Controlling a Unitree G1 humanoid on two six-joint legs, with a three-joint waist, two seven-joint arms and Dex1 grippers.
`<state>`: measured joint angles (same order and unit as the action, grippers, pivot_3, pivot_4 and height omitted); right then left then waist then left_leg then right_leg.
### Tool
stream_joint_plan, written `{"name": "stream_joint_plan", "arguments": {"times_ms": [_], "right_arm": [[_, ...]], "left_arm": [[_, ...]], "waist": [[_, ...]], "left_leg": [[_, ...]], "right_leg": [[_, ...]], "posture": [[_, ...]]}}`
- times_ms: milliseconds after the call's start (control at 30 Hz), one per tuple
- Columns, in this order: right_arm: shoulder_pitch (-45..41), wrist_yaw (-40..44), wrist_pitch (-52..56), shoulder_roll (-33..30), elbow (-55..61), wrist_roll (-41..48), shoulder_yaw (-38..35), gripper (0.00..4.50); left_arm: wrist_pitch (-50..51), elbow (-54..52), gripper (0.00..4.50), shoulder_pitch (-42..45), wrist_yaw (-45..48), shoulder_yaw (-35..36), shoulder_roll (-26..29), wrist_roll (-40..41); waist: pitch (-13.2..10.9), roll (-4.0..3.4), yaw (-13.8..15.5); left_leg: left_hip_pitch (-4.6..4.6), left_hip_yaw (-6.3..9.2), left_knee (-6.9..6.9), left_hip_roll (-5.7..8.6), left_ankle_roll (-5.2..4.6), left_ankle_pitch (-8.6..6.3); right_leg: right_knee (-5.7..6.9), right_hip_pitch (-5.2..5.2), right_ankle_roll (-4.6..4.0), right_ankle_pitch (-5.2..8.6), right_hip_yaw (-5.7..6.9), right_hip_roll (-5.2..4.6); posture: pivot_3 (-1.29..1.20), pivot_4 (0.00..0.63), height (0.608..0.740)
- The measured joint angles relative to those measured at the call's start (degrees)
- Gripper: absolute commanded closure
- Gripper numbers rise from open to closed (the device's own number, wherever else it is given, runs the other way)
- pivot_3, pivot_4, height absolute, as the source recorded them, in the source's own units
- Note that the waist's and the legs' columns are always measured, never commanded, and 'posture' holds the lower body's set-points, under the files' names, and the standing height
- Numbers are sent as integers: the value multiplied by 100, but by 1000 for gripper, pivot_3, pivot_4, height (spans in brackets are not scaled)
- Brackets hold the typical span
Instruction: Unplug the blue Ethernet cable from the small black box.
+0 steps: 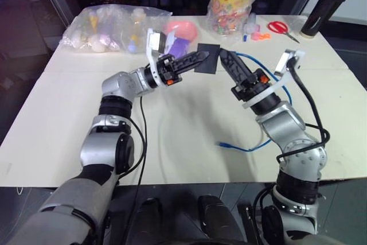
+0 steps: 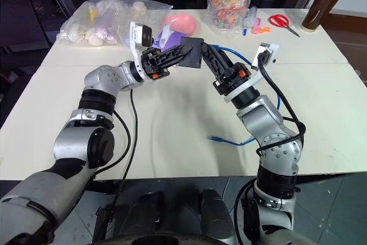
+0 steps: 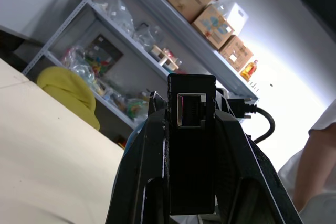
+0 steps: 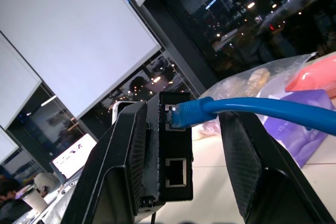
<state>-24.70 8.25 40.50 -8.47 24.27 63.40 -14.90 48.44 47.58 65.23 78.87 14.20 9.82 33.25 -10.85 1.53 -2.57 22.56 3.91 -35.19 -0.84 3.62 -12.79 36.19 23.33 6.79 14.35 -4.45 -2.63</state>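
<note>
Above the middle of the pale worktop [image 1: 86, 119], the left gripper [image 1: 202, 57] has its fingers clamped shut on the small black box [image 1: 207, 59], holding it clear of the surface. In the left wrist view the box [image 3: 191, 145] sits pinched between the two black fingers [image 3: 139, 182] with an empty port facing out. The right gripper [image 1: 226, 61] reaches up to the box from the right, its fingers partly spread: in the right wrist view one finger [image 4: 123, 166] lies against the box's side and the other stands apart, with the blue Ethernet cable [image 4: 262, 109] passing between them. Its plug is seated in the box's upper port; a second port below it is empty. The fingers do not visibly grip the cable. From the box the cable arcs right behind the right arm and curls down to the worktop, where its free end [image 1: 223, 144] lies near the front edge. At the far side stand a clear jar with a yellow lid [image 1: 232, 1], packed with small colourful items, and to the far left a clear plastic bag [image 1: 109, 27] holding pale round objects and other bits. Also at the back are a pink bowl [image 1: 182, 28], a purple package [image 1: 180, 44], red scissors [image 1: 280, 27] and a dark bottle [image 1: 324, 3] at the far right corner.
</note>
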Motion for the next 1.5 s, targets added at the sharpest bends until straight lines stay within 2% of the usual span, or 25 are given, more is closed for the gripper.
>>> {"name": "stream_joint_plan", "arguments": {"times_ms": [33, 100, 133, 533, 700, 767, 833, 900, 1000, 1133, 1267, 1367, 1500], "right_arm": [[-5, 7, -11, 0, -21, 4, 20, 3225], [-7, 59, -75, 7, -68, 31, 45, 4234], [-9, 79, -98, 2, -94, 41, 52, 4422], [2, -3, -341, 131, -110, 36, 212, 4422], [-14, -128, -371, -85, -388, 91, 167, 4422], [-20, -199, -478, -414, -523, 106, -198, 4422], [33, -222, -671, -950, -845, 42, -885, 4422], [40, -218, -783, -1088, -1030, -14, -1147, 4422], [-63, -167, -774, -1017, -1251, -76, -937, 4422], [-307, -316, -746, -1006, -1733, -501, -653, 4422], [-570, -569, -601, -1197, -2756, -1364, -308, 4422], [-765, -351, -702, -1308, -3390, -2077, 109, 4422], [-906, -28, -954, -1414, -4047, -2802, 347, 2823]], "left_arm": [[0, -4, 4012, 0, -13, 0, 0, 1], [4, -8, 4012, -22, -39, 4, 10, 18], [6, -35, 4012, -43, -35, 5, 9, 66], [-71, -37, 4012, -51, -123, -7, 36, 172], [-300, 284, 4012, 39, -306, -113, 87, 93], [-654, 532, 4012, 97, -514, -131, 350, -34], [-1130, 810, 4012, 96, -853, 46, 747, -196], [-1373, 910, 4012, 90, -978, 114, 851, -291], [-1558, 902, 4012, 84, -997, 19, 506, -377], [-2872, 726, 4012, -141, -1770, -389, -28, -1017], [-3825, 388, 4012, -502, -2338, -690, -455, -1485], [-4405, 330, 4012, -687, -2761, -928, -749, -1800], [-5068, 432, 4012, -915, -3349, -1124, -1047, -2158]], "waist": [[0, 0, 0], [0, 0, -3], [0, 0, -2], [0, 0, -1], [0, 0, 2], [0, 0, 5], [0, 0, 5], [0, 0, 9], [0, -1, 24], [0, 0, 25], [0, -1, 19], [0, -1, 11], [0, -1, 17]], "left_leg": [[0, 0, 0, 0, 0, 0], [0, -1, 0, 0, 0, 0], [1, 0, 0, -1, 0, 0], [2, 0, 1, 0, 0, 0], [5, -1, 0, 0, 0, 0], [7, -2, -1, 0, 0, 0], [7, -7, 3, 0, -1, -1], [6, -5, 9, -1, -4, -2], [11, -5, 3, -1, -4, -2], [13, -12, -4, 1, -4, -2], [12, -15, 1, 1, -4, -2], [12, -19, 1, 1, -4, -2], [13, -20, 0, 1, -4, -2]], "right_leg": [[0, 0, 0, 0, 0, 0], [0, 0, 0, 0, 0, 0], [0, 1, 0, 0, 0, 1], [-1, 2, 0, 0, 0, 0], [-4, 2, 0, 0, 0, 0], [-9, 3, 0, 0, 0, -1], [-12, 5, 0, 0, -3, -3], [-11, 6, 0, 1, -1, 0], [-11, 6, 0, 1, 0, 0], [-13, 6, 1, 0, -7, -5], [-11, 11, 1, -1, -9, -3], [-13, 12, 1, 0, -13, -2], [-13, 12, 1, 0, -13, -2]], "posture": [[0, 150, 739], [0, 150, 739], [0, 150, 739], [0, 150, 739], [0, 150, 739], [0, 150, 739], [0, 150, 739], [0, 150, 739], [0, 150, 739], [0, 150, 739], [0, 150, 739], [0, 150, 739], [0, 150, 739]]}}
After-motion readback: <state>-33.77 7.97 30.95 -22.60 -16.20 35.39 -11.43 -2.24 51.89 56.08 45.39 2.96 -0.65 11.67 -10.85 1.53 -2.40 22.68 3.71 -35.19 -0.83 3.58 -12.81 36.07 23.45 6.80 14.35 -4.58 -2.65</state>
